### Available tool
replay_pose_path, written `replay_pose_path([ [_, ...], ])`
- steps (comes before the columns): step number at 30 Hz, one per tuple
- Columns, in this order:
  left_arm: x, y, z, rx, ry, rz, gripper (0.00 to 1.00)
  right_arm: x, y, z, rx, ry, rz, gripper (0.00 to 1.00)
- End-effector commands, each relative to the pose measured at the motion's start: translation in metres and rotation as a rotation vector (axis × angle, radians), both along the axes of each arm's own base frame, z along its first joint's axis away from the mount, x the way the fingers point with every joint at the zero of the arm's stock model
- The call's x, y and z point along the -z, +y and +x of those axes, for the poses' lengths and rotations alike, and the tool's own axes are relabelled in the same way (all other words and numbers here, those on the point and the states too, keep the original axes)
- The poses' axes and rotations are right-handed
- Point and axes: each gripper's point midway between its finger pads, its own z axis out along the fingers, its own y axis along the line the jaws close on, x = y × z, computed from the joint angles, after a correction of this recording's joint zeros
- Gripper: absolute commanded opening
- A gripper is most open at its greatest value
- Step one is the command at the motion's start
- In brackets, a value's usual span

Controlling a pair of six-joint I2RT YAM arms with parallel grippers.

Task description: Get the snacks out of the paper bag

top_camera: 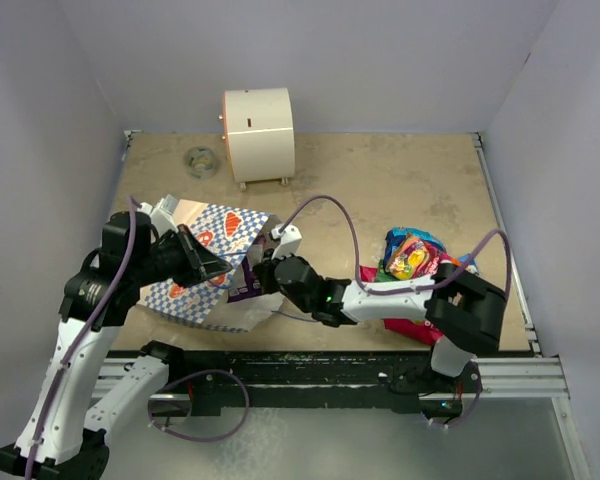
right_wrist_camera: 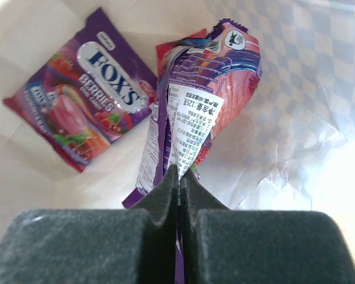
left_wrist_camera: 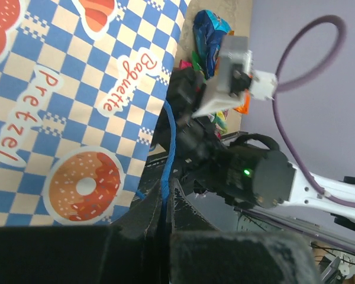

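Two arms meet at the paper bag [top_camera: 220, 228], which lies on its side at the left of the tabletop [top_camera: 380, 180] with its mouth facing right. On the bag's left side, the left end effector [left_wrist_camera: 165, 216] is pinched narrow on the blue cord handle [left_wrist_camera: 167, 148], just beside the checkered outer wall. Behind the bag, at the back of the tabletop, stands a cream cylindrical box [top_camera: 258, 135]. The right end effector [right_wrist_camera: 178, 177] is inside the bag's mouth, its fingers clamped on the lower edge of a purple-and-pink packet [right_wrist_camera: 195, 106]. A purple Fox's Berries packet [right_wrist_camera: 86, 106] lies flat on the white inner wall to its left. Well to the right, a pile of snacks [top_camera: 412, 255] rests on the tabletop beside the right arm.
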Motion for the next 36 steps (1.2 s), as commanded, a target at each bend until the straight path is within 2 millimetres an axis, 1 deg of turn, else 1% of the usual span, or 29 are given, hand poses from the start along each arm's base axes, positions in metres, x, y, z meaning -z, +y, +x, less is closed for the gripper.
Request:
replay_pose_path([
  [1,-0.014,-0.015,0.015,0.047,-0.086,-0.077,0.00,-0.063,0.005,-0.016,-0.172,-0.158,0.090,0.00],
  [4,-0.015,-0.017,0.021,0.047,-0.094,-0.087,0.00,-0.077,-0.007,-0.025,-0.179,-0.150,0.118,0.00],
  [8,-0.019,-0.016,0.026,0.036,-0.120,-0.082,0.00,-0.082,-0.040,-0.038,-0.173,-0.103,0.070,0.00],
  [10,-0.019,-0.015,0.027,0.032,-0.123,-0.079,0.00,-0.085,-0.060,-0.045,-0.161,-0.076,0.041,0.00],
  [13,-0.016,-0.014,0.026,0.025,-0.119,-0.073,0.00,-0.083,-0.091,-0.060,-0.170,-0.015,-0.040,0.00],
  [16,-0.012,-0.011,0.026,0.008,-0.114,-0.057,0.00,-0.088,-0.121,-0.077,-0.198,0.017,-0.106,0.00],
  [17,-0.011,-0.010,0.025,0.003,-0.116,-0.053,0.00,-0.098,-0.133,-0.081,-0.196,0.014,-0.093,0.00],
  [19,-0.009,-0.008,0.025,-0.011,-0.120,-0.050,0.00,-0.102,-0.158,-0.090,-0.171,0.044,-0.104,0.00],
  [22,-0.007,-0.006,0.024,-0.021,-0.122,-0.052,0.00,-0.116,-0.192,-0.097,-0.091,0.086,-0.055,0.00],
  [26,-0.004,-0.005,0.023,-0.029,-0.114,-0.045,0.00,-0.129,-0.242,-0.090,0.145,0.139,0.002,0.00],
  [30,-0.005,-0.004,0.022,-0.035,-0.112,-0.051,0.00,-0.141,-0.284,-0.069,0.431,0.115,0.007,0.00],
  [32,-0.006,-0.005,0.022,-0.035,-0.112,-0.056,0.00,-0.152,-0.292,-0.055,0.534,0.055,-0.022,0.00],
  [34,-0.009,-0.005,0.022,-0.035,-0.113,-0.060,0.00,-0.160,-0.292,-0.040,0.613,0.002,-0.067,0.00],
  [36,-0.011,-0.005,0.021,-0.034,-0.112,-0.058,0.00,-0.164,-0.293,-0.020,0.697,-0.014,-0.115,0.00],
])
